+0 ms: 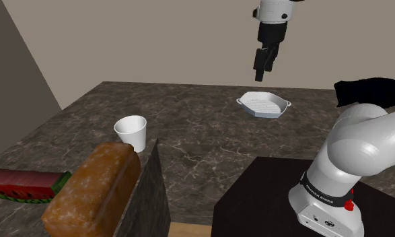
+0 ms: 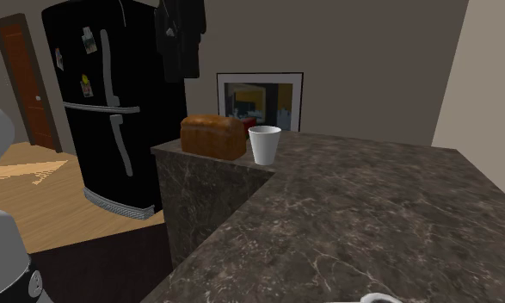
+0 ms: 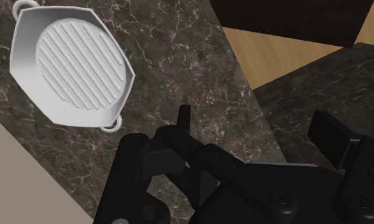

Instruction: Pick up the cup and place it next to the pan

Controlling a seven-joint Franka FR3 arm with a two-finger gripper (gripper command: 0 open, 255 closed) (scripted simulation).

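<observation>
A white cup (image 1: 131,132) stands upright on the dark marble counter (image 1: 202,138), near the shoulder view's left, close to a bread loaf. In the second exterior view the cup (image 2: 264,144) sits just beside the loaf. The pan (image 1: 264,104) is a pale ribbed grill pan with two small handles, lying further back on the counter. My black gripper (image 1: 261,66) hangs high in the air above the pan, far from the cup. In the wrist view the pan (image 3: 71,70) lies below and off to one side of the gripper (image 3: 255,126), whose fingers stand apart with nothing between them.
A brown bread loaf (image 1: 91,188) and a watermelon slice (image 1: 24,185) lie on the same counter top beside the cup. The dark stand (image 1: 303,202) is at the shoulder view's lower right. A black fridge (image 2: 113,112) stands beyond the counter's end.
</observation>
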